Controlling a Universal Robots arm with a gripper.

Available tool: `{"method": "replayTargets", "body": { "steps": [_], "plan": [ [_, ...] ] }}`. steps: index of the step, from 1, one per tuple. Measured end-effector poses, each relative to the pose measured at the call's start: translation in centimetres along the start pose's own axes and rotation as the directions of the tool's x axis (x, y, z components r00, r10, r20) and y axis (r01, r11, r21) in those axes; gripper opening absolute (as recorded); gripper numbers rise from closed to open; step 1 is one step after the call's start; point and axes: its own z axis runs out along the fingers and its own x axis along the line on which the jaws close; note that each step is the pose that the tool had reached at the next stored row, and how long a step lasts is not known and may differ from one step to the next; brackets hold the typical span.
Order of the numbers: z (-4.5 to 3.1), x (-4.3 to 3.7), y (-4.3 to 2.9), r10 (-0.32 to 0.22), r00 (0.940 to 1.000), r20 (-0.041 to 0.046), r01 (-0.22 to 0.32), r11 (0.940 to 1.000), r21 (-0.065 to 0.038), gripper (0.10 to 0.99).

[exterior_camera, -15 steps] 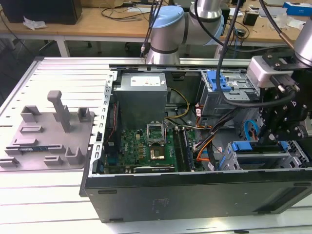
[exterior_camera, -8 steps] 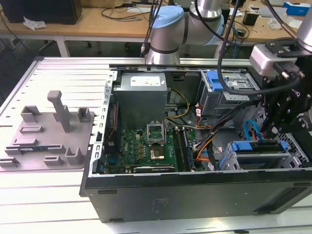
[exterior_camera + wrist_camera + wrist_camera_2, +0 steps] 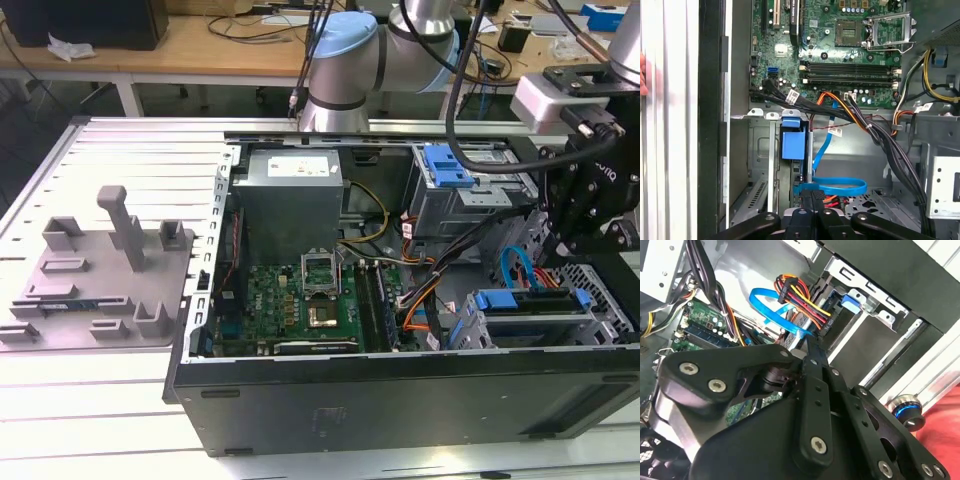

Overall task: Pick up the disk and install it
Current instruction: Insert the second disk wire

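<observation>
Tool [image 3: 812, 202] just above disk [image 3: 793, 142]

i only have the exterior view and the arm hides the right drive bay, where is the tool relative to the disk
Observer: In the first wrist view the tool is right at the near end of the disk, which sits edge-on between the bay walls.
Operator: any cables in the way
Observer: A blue data cable loops just beyond the tool tip, beside the disk.
Operator: anyone near the case
Observer: What looks like a person's hand shows at the first wrist view's edge, outside the case wall.
</observation>
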Motion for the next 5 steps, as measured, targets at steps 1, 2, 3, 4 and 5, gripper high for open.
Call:
{"method": "replayTargets", "body": {
  "steps": [1, 2, 3, 4, 5],
  "plan": [
    [0.00, 0.00, 0.00, 0.000, 1.0000, 0.0001, 0.000, 1.0000, 0.000, 0.106],
    [0.00, 0.00, 0.00, 0.000, 1.0000, 0.0000, 0.000, 1.0000, 0.001, 0.106],
    [0.00, 0.00, 0.00, 0.000, 1.0000, 0.0000, 0.000, 1.0000, 0.002, 0.106],
    [0.00, 0.00, 0.00, 0.000, 1.0000, 0.0000, 0.000, 1.0000, 0.003, 0.106],
    [0.00, 0.00, 0.00, 0.000, 1.0000, 0.0000, 0.000, 1.0000, 0.004, 0.106]
  ]
}}
